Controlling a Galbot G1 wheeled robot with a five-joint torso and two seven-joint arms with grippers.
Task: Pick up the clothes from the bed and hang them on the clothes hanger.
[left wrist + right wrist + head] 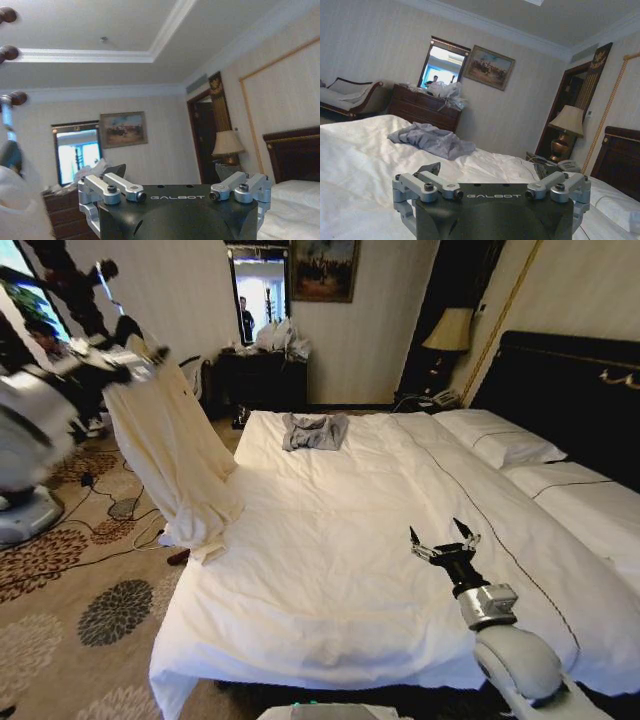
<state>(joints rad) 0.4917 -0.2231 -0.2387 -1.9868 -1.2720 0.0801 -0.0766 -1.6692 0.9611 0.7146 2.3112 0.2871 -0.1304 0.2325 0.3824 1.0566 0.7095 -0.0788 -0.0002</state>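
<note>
The cream shirt (175, 450) hangs full length left of the bed (330, 540), its hem brushing the mattress's left edge. Its collar sits on a black clothes hanger (126, 332) up by the dark coat stand (75, 285). My left gripper (145, 357) is beside the shirt's shoulder, open and holding nothing. In the left wrist view, this gripper (170, 172) has its jaws wide apart, with cream fabric (20, 205) and the stand's knobs (10, 52) off to one side. My right gripper (445, 540) hovers open over the bed's near right part and is empty (487, 170).
A small grey garment (315, 430) lies crumpled at the far end of the bed (432, 140). White pillows (495, 440) and a black headboard (570, 380) are on the right. A dark dresser (265, 375) stands at the back wall. Cables (110, 510) run across the patterned carpet on the left.
</note>
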